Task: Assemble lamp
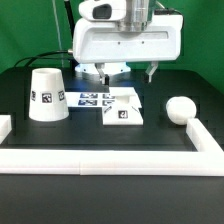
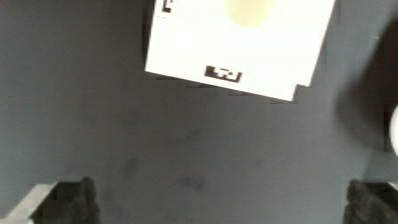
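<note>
**A:** Where is your end effector, and how are the fingers?

**B:** My end effector [image 1: 128, 73] hangs above the table [image 1: 100, 137], on the exterior camera's side of the lamp base. It is spread wide. In the wrist view I see one finger [image 2: 68, 202] at each side, and between them there is only the dark table. It holds nothing.

**A:** Where are the lamp parts?

**B:** The base [image 1: 122, 110] lies flat near the middle of the table, with tags on its sides. It is just beside the marker board [image 1: 92, 98]; I cannot tell if they touch. In the wrist view the base [image 2: 231, 45] is in front of my fingers, not between them. The shade [image 1: 46, 96] stands upright on its wide end at the exterior view's left, well apart from the base. The bulb [image 1: 180, 108] rests on the table at the exterior view's right, near the white rail [image 1: 205, 135].

**A:** Are any parts joined?

**B:** No, all three are separate.
</note>
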`<state>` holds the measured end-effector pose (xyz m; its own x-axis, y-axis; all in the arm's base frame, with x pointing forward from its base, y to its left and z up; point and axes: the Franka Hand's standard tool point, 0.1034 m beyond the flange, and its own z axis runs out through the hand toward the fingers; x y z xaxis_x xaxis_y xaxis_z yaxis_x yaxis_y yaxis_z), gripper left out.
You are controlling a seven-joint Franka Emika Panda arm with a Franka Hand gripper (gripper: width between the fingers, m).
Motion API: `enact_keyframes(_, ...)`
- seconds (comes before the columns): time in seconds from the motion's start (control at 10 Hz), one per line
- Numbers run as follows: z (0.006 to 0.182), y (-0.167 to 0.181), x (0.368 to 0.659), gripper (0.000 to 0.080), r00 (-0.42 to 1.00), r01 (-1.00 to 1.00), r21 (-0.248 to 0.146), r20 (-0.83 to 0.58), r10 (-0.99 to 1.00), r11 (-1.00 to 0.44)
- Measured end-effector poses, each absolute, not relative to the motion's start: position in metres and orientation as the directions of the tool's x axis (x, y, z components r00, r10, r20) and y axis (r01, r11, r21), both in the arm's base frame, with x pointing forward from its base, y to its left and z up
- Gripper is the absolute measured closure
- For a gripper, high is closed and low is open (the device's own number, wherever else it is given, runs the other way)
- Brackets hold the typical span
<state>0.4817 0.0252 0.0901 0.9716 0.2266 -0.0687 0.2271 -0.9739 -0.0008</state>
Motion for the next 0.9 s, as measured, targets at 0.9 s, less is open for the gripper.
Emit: enact_keyframes(0.9,0.067,0.018,0.420,0.0100,0.994,0.029,-0.013,-0.104,0.031,-0.999)
